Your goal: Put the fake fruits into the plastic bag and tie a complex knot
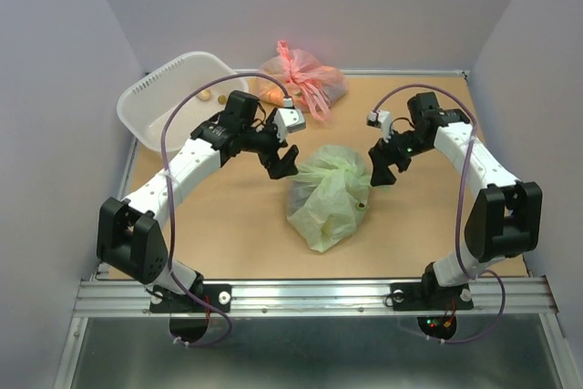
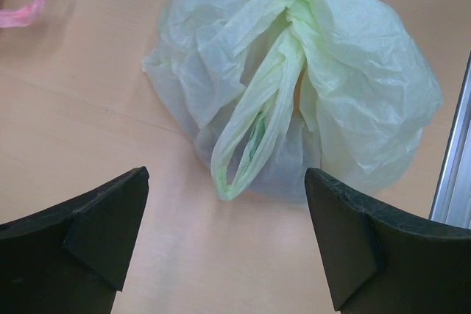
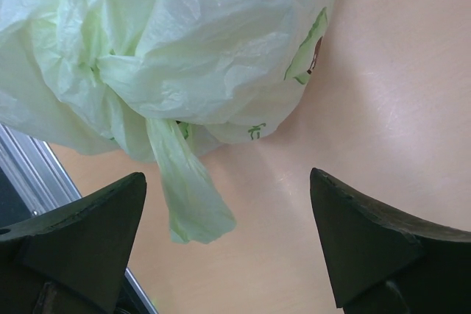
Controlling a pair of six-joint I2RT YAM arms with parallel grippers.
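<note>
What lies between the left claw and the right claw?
The plastic bag, closed with a knot, sits between the left claw and the right claw, touching neither; the top view shows this.

No word, number or brand name can be read in any of the views. The only printed signs stand on the thin, crinkly, translucent pale green plastic bag [image 3: 221, 34], and only the right wrist camera shows them clearly. One is a small picture in green and brown [image 3: 305, 56] on the bag's wall, above the gap between the two dark fingers [image 3: 88, 240] and nearer to the finger on the right side of that view. The other is a much smaller dark green mark [image 3: 256, 131], lower on the bag, about midway between the fingers; it is too small to read.
</note>
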